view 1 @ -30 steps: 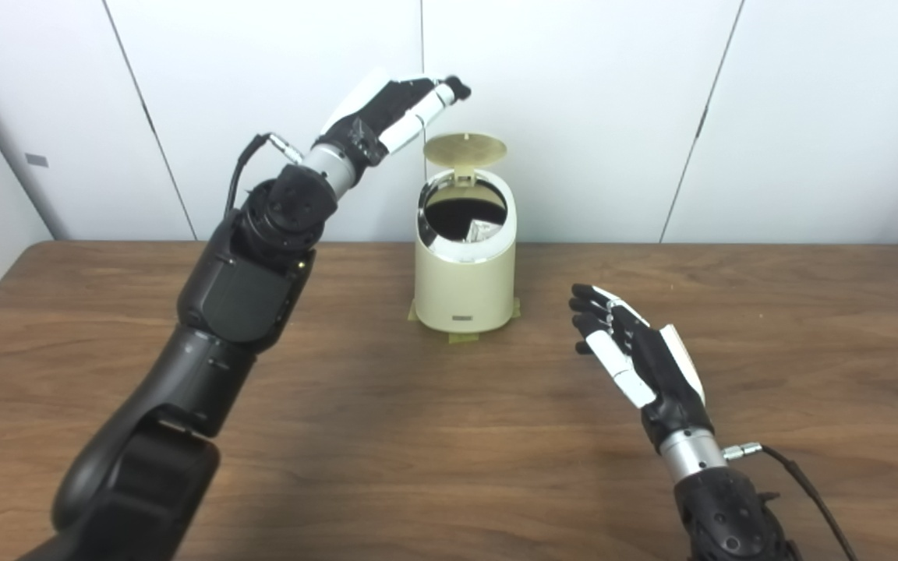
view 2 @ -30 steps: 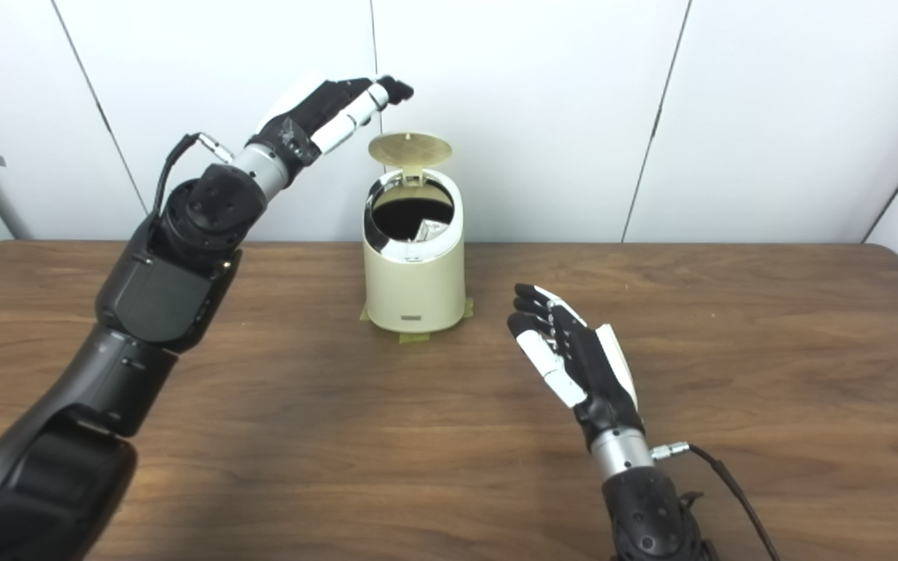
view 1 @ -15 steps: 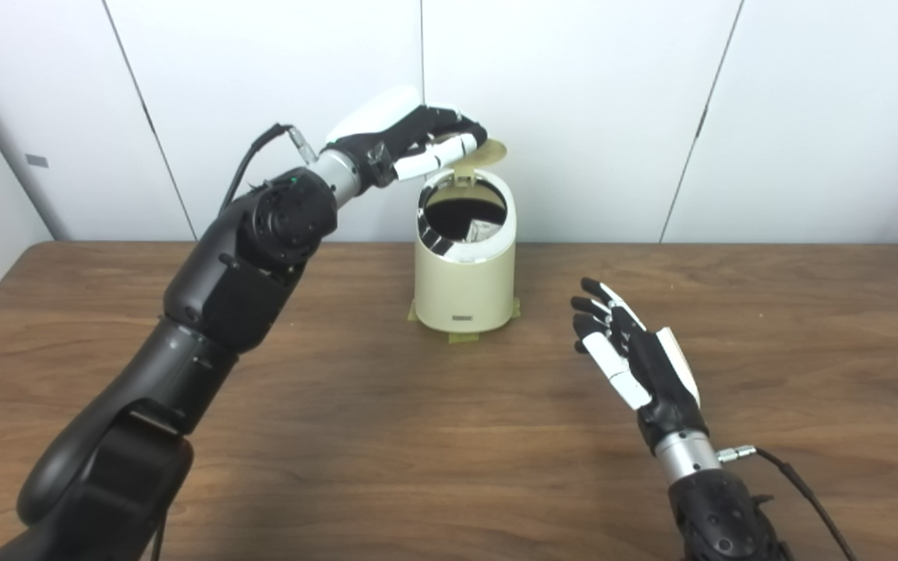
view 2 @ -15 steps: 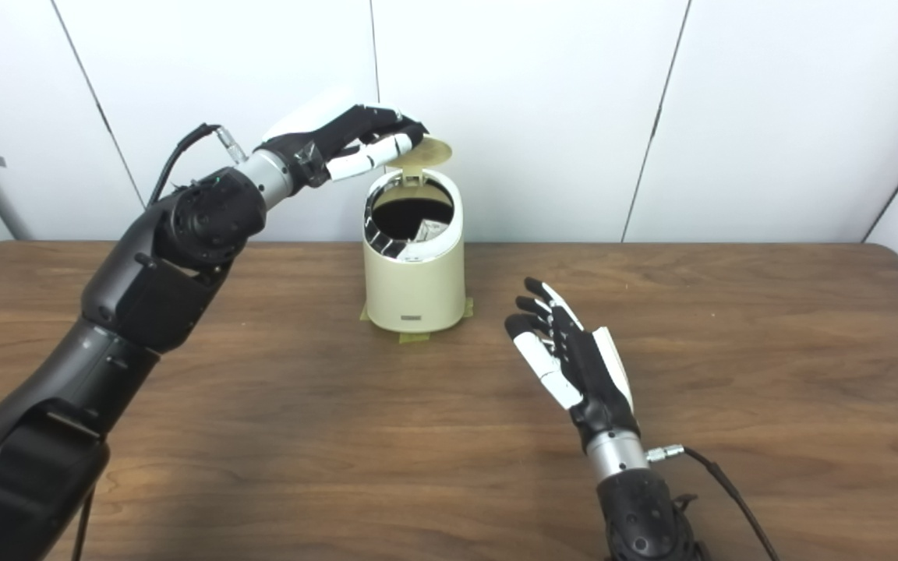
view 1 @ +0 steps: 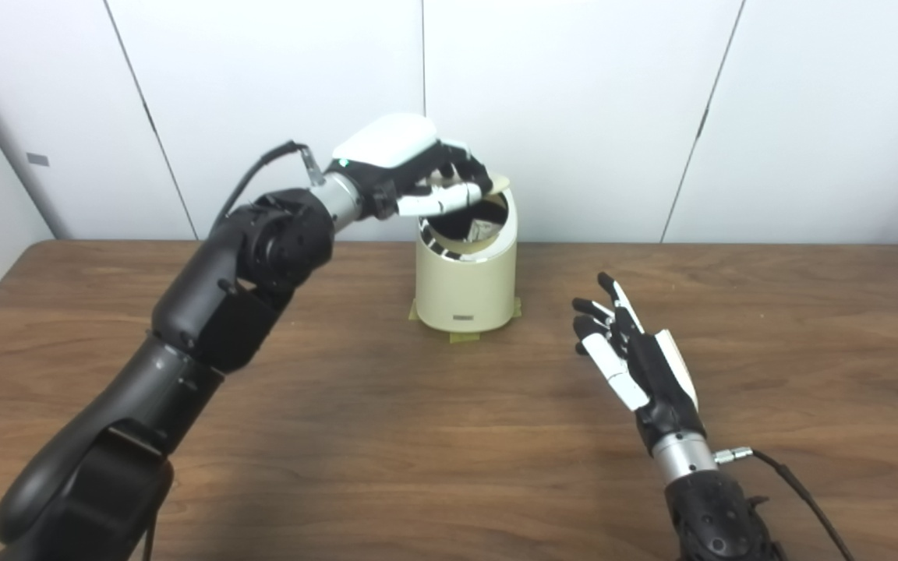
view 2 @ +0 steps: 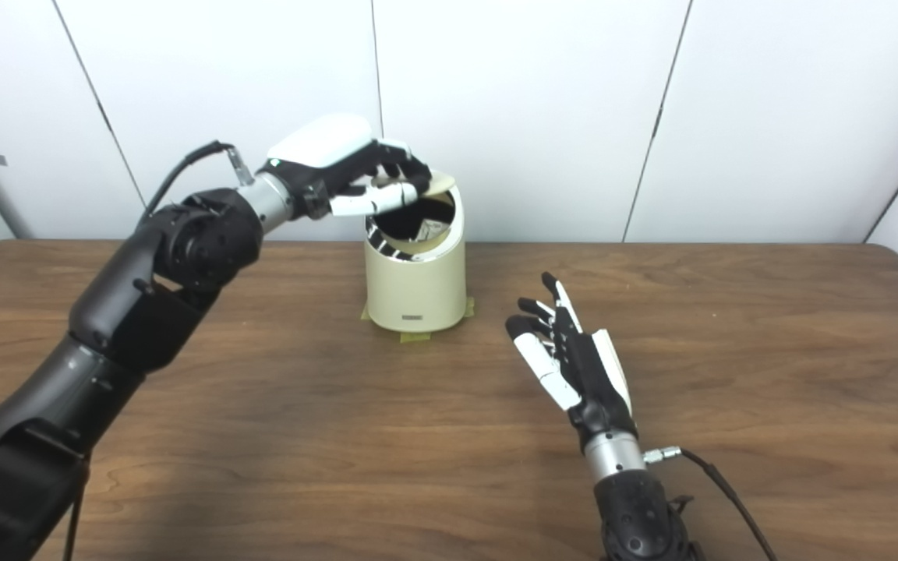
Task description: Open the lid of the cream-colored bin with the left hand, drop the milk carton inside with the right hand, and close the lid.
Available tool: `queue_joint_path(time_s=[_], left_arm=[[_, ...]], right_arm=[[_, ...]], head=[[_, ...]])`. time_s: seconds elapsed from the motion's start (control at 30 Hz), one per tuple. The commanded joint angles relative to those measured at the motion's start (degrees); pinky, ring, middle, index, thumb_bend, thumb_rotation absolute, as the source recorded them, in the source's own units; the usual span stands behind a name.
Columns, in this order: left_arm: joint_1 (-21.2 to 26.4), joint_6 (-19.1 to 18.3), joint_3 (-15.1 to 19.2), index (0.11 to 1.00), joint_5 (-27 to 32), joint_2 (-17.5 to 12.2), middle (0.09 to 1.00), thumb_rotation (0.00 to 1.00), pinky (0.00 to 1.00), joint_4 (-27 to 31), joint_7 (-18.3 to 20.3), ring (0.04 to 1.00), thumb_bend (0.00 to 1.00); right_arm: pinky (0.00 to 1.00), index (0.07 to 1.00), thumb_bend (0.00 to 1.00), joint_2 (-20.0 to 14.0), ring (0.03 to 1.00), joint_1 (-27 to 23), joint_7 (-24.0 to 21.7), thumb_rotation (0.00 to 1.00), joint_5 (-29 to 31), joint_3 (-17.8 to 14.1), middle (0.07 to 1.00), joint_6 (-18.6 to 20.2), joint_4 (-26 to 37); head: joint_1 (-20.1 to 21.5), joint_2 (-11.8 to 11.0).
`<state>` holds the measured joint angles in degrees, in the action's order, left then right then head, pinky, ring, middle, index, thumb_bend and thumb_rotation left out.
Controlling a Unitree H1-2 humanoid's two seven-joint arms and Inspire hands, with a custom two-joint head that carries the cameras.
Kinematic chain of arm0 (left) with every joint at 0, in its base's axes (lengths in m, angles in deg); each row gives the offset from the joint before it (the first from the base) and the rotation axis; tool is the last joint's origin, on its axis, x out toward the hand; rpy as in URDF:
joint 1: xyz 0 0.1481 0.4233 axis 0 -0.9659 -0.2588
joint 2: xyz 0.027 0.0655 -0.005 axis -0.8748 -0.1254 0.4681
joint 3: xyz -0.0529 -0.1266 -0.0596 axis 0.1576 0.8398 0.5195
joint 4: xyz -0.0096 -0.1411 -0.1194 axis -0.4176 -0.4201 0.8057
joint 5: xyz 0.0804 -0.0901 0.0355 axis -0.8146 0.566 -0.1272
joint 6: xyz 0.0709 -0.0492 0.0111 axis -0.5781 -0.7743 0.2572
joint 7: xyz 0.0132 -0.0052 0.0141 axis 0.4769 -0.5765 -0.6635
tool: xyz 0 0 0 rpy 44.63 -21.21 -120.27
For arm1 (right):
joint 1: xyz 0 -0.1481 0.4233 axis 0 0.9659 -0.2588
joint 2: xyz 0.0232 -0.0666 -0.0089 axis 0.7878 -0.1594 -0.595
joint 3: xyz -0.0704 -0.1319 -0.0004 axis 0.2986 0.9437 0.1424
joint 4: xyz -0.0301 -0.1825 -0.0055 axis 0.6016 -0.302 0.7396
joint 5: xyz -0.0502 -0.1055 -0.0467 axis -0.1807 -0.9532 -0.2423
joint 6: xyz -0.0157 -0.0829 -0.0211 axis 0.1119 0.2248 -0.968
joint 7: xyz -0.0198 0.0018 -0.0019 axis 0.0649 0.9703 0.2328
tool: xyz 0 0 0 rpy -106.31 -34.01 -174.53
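The cream-colored bin stands at the back middle of the wooden table. Its round lid is tilted low over the opening, partly shut. My left hand lies palm down on the lid, fingers apart, holding nothing. A corner of the milk carton shows inside the bin, under the lid; it also shows in the right eye view. My right hand is open and empty, fingers spread, well above the table to the right of the bin and nearer to me.
Yellow tape marks the table under the bin's base. A white panelled wall rises just behind the table's far edge. A cable runs from my right wrist.
My left hand has swung from up beside the upright lid down onto it and pushed it forward over the opening. My right hand has drifted slightly to the left, its fingers more upright.
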<state>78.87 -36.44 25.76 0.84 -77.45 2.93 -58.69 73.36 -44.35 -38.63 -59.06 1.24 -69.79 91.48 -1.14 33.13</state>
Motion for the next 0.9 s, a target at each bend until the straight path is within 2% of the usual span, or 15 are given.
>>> queue_joint_path(time_s=[0.0,0.1,0.17,0.27,0.43,0.63,0.87], left_arm=[[3.4,0.7,-1.0,0.769,-3.3,-1.2,0.786,1.00,0.86,2.2,1.0,0.804,0.42],[3.6,0.8,-2.5,0.788,-6.2,-1.9,0.795,1.00,0.95,2.5,3.6,0.816,0.43],[3.2,0.9,-2.8,0.801,-7.1,-2.1,0.803,1.00,0.98,2.2,4.8,0.828,0.45],[2.6,0.7,-3.6,0.816,-9.5,-2.5,0.819,1.00,1.00,1.9,6.3,0.854,0.47],[1.8,1.0,-6.7,0.841,-17.2,-3.1,0.839,1.00,1.00,1.7,5.3,0.884,0.49],[1.3,0.2,-9.8,0.864,-24.4,-2.8,0.872,1.00,1.00,2.7,8.3,0.926,0.50],[-0.2,1.2,-10.1,0.849,-24.5,-2.7,0.862,1.00,1.00,1.8,9.1,0.911,0.51]], right_arm=[[0.72,0.969,0.70,0.4,0.821,-2.4,0.3,0.86,-0.8,0.1,0.847,-1.0,1.3],[0.78,0.936,0.64,0.6,0.838,-2.9,1.1,0.78,-2.3,0.4,0.835,-1.2,1.7],[0.78,0.913,0.60,0.6,0.826,-3.4,1.9,0.69,-3.5,0.2,0.826,-2.1,1.6],[0.76,0.906,0.59,1.0,0.805,-4.1,2.7,0.65,-3.2,-0.5,0.823,-2.4,1.3],[0.73,0.895,0.57,1.6,0.798,-4.2,3.6,0.68,-3.5,-0.3,0.820,-2.8,1.4],[0.77,0.892,0.60,2.9,0.820,-3.5,4.5,0.75,-4.2,0.4,0.820,-4.0,0.4],[0.77,0.889,0.61,3.9,0.814,-3.2,5.4,0.77,-4.7,0.7,0.812,-5.1,0.2]], head=[[-0.1,0.1],[-0.1,0.1],[0.2,0.1],[0.8,-0.3],[1.5,-0.3],[1.7,-0.2],[2.7,-0.1]])
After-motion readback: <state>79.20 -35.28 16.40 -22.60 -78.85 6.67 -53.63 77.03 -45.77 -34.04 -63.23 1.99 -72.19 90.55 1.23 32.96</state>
